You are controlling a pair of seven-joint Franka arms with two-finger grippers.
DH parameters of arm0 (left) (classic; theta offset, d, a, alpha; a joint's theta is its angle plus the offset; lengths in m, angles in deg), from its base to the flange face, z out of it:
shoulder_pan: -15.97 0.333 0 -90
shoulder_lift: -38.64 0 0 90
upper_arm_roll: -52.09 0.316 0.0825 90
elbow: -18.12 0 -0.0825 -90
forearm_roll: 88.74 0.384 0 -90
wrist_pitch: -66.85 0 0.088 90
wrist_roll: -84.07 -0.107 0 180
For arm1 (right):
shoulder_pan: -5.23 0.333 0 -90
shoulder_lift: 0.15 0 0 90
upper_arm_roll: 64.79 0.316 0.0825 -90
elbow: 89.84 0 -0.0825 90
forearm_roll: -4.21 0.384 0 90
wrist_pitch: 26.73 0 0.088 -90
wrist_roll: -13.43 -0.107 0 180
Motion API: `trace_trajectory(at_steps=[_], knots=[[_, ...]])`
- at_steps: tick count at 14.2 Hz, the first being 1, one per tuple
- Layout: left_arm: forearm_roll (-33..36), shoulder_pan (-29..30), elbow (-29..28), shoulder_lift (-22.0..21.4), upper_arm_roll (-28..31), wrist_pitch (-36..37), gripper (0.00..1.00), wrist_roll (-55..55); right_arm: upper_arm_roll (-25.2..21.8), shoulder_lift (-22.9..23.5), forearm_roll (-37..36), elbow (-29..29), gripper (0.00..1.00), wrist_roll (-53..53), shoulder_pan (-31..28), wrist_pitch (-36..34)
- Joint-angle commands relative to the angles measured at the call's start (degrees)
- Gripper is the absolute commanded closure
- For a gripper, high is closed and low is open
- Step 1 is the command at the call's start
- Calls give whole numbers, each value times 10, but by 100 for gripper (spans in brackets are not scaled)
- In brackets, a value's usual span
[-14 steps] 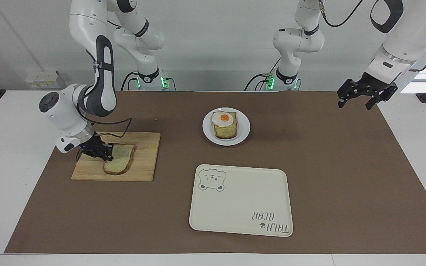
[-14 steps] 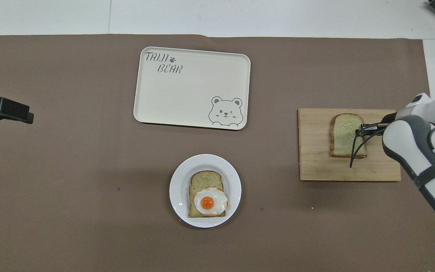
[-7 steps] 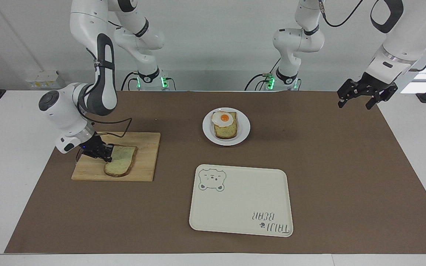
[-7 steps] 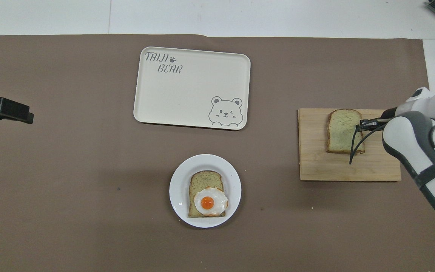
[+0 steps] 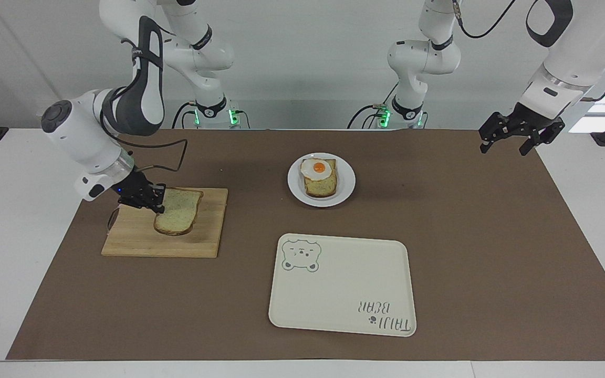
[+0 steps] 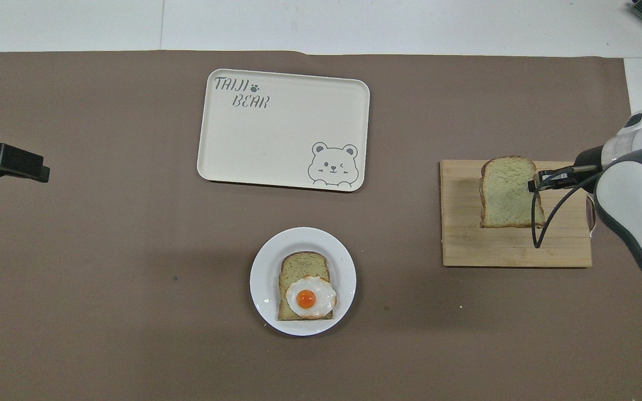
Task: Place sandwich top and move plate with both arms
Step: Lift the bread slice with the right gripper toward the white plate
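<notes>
The sandwich top (image 5: pixel 181 210), a plain speckled bread slice, hangs tilted just above the wooden cutting board (image 5: pixel 134 239), toward the right arm's end of the table. My right gripper (image 5: pixel 157 203) is shut on the slice's edge; in the overhead view the gripper (image 6: pixel 538 182) holds the slice (image 6: pixel 507 192) over the board (image 6: pixel 516 250). The white plate (image 5: pixel 347 181) sits mid-table near the robots and bears a bread slice with a fried egg (image 5: pixel 319 176). My left gripper (image 5: pixel 510 143) waits open in the air over the table's edge at its own end.
A cream rectangular tray with a bear drawing (image 5: pixel 342 286) lies farther from the robots than the plate (image 6: pixel 262 278); it also shows in the overhead view (image 6: pixel 282 128). A brown mat covers the table.
My right gripper has lifted the bread slice off the cutting board. The left arm has not moved.
</notes>
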State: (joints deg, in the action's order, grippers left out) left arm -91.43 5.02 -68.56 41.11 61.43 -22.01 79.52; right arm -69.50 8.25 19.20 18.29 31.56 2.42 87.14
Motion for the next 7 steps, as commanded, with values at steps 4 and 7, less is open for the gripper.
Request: trace_trajectory(at_steps=[4, 7], knots=[[7, 2, -6, -7, -2, -2, 0, -4, 3, -29, 4, -6, 100, -46, 24, -44], [7, 2, -6, -8, -2, -2, 0, -4, 3, -29, 4, -6, 100, -65, 39, -43]])
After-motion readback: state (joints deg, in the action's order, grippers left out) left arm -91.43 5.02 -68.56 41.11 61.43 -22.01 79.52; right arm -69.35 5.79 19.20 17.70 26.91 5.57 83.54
